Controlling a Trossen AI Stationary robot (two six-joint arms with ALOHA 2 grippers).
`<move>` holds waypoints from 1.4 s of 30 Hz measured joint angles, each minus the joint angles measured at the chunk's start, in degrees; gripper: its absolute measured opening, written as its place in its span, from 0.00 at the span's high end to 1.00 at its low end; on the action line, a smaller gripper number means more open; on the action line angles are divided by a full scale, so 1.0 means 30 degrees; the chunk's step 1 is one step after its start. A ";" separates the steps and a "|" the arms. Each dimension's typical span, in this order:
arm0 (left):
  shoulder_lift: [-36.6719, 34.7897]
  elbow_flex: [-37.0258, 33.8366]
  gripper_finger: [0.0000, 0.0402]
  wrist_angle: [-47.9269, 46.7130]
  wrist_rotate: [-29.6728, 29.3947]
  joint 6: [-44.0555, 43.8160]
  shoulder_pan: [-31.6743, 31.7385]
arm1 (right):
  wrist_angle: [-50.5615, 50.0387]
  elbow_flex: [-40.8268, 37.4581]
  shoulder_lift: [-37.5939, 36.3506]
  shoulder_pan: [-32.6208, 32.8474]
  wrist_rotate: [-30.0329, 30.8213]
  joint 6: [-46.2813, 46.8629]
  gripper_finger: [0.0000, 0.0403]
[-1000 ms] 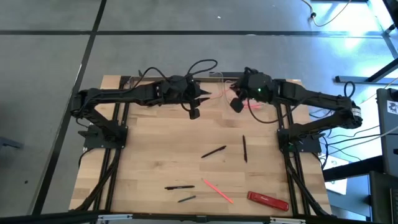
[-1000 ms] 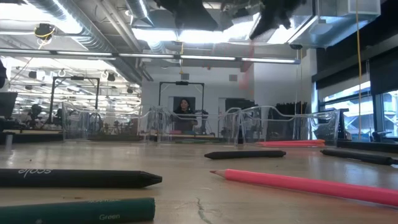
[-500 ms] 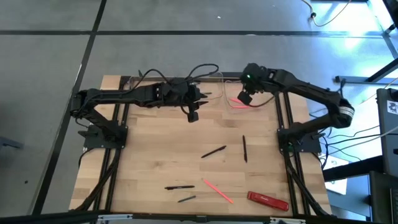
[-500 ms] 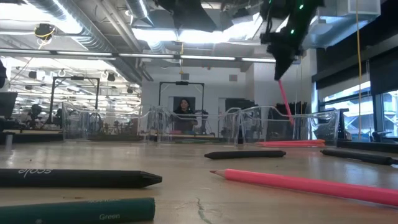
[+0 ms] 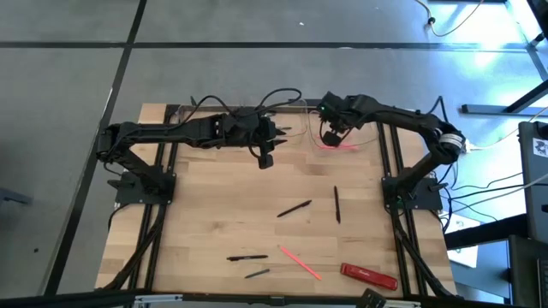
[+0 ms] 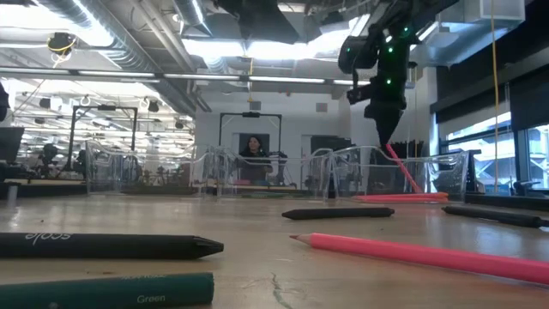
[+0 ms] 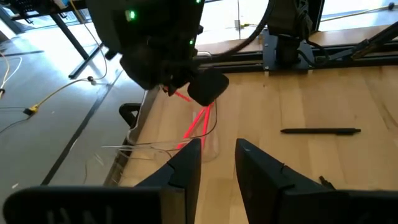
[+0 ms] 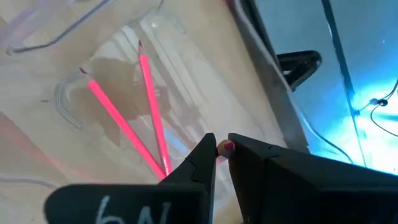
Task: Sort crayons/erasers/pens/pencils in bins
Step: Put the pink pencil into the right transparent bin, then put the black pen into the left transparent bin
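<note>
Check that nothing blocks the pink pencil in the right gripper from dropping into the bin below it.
Nothing visible does. The right gripper pinches the end of a pink pencil whose lower part already reaches down into the open clear bin, beside two other pink pencils lying there. The left gripper waits off to the side.

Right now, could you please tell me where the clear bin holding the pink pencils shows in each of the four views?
High view: the clear bin sits at the table's far edge, under the right end effector.
Low view: far right of the bin row.
Left wrist view: ahead of the fingers, beneath the other arm.
Right wrist view: fills the middle.
Shared landmark: the pink pencils inside.
</note>
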 joint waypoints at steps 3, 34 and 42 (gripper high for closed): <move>0.0000 0.0000 0.78 0.0000 0.0000 -0.0007 0.0000 | 0.0010 0.0000 0.0264 0.0000 -0.0144 0.0110 0.89; 0.0022 0.0000 0.78 -1.2281 0.0070 -0.6380 -0.3449 | -0.0106 -0.0003 -0.7216 0.5981 -0.6611 0.0706 0.65; 0.0022 -0.0331 0.78 -1.4112 0.2365 -0.9164 -0.7748 | 0.0204 -0.0003 -0.7409 1.0019 -0.6238 0.1700 0.65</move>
